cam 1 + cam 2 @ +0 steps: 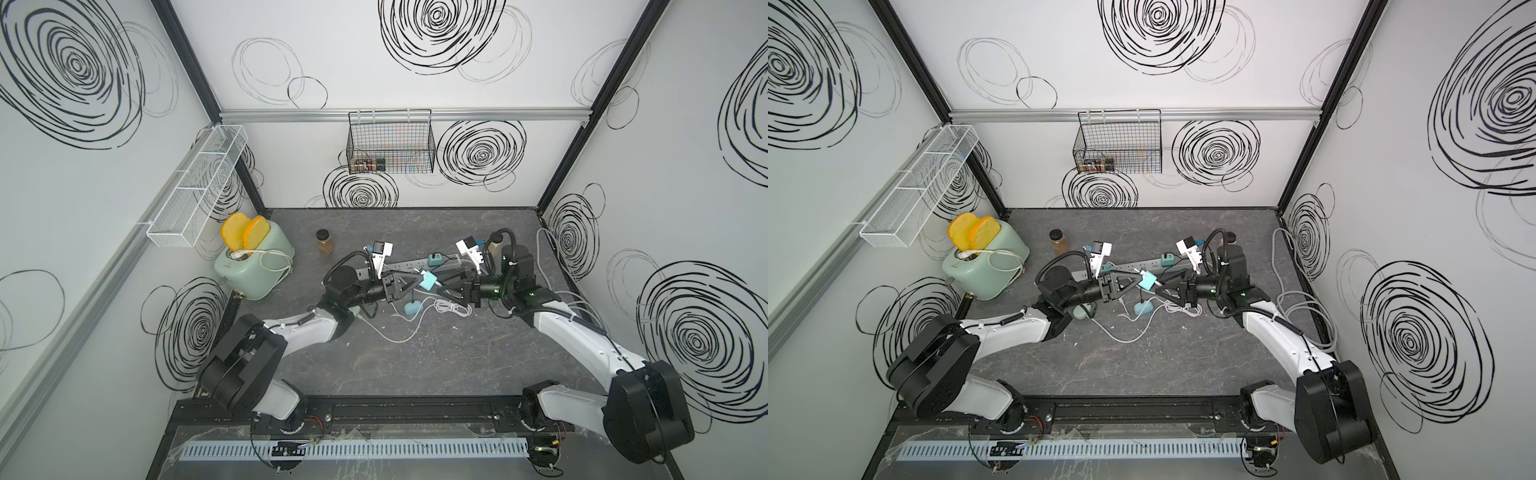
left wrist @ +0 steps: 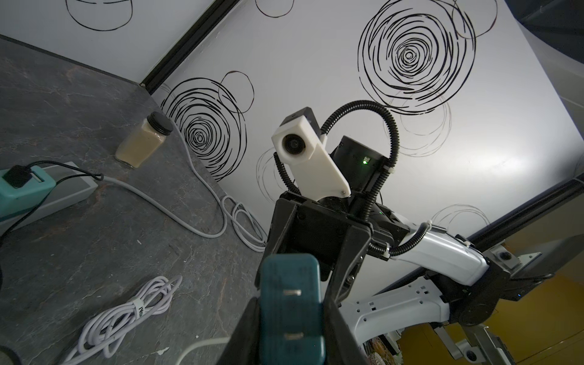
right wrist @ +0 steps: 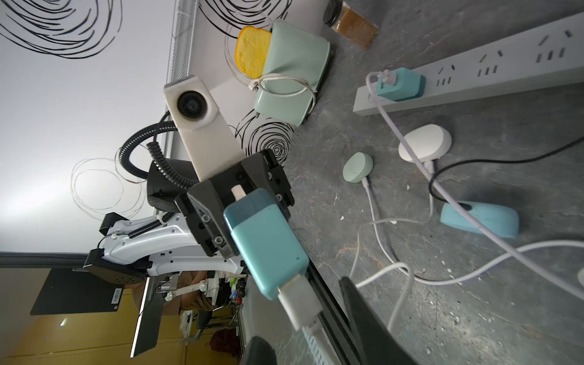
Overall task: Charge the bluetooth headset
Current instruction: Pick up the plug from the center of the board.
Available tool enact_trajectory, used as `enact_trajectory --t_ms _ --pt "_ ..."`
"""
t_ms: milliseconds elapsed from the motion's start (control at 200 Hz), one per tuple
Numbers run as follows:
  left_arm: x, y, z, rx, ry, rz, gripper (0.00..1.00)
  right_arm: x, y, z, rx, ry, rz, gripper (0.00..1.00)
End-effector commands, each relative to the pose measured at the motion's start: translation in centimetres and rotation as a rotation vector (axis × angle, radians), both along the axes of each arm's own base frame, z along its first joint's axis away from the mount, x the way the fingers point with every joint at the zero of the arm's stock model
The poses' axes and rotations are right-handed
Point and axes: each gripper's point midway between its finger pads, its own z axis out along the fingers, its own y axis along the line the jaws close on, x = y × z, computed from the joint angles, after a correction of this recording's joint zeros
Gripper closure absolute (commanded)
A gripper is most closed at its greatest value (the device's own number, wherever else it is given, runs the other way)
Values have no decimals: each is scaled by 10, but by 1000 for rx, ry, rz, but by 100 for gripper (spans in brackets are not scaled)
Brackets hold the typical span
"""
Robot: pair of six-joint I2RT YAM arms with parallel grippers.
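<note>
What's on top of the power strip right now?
A white-cabled adapter and a black-cabled adapter are plugged into the power strip. The left arm covers part of it in both top views.

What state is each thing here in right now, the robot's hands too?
left hand: shut on the teal charger plug.
teal charger plug: held in the air, not in any socket, white USB connector pushed in.
right hand: open, by the white USB connector.
power strip: lying flat, another teal charger plugged in.
toaster: two bread slices sticking up, cord coiled on top.
jar: upright, lid on.
</note>
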Motion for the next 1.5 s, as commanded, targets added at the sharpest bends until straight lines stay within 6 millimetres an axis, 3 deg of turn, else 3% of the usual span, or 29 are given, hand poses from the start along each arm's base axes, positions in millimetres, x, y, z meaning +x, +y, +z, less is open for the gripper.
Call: enact_trajectory --t_ms 0,315,625,850,936,976,1031,1081,1176,1296,1491 --pt "-8 -3 22 -62 -75 -33 89 -7 6 28 55 -87 78 53" --pt "-12 -9 28 -88 -86 -54 89 2 10 27 66 -17 60 61" --pt "-15 -15 28 -94 -80 -67 89 0 14 33 97 -12 70 56" --pt "-15 -16 29 -102 -82 -67 88 -1 16 33 96 -16 68 74" --pt "-13 -15 26 -96 -72 -62 81 2 14 30 89 -18 60 80" --pt "-10 -14 24 -90 -60 -52 69 4 13 30 85 -26 55 82" --pt "-3 -8 17 -75 -32 -20 49 11 11 27 72 -38 35 84" --pt "5 2 10 -58 -5 21 42 20 9 26 52 -59 10 85" --pt "18 24 -9 34 38 125 39 39 8 22 -15 -122 -43 87" --pt "29 55 -49 326 91 314 37 65 5 15 -102 -195 -114 89" --pt "8 101 -71 514 195 474 33 104 12 -10 -283 -268 -168 92"
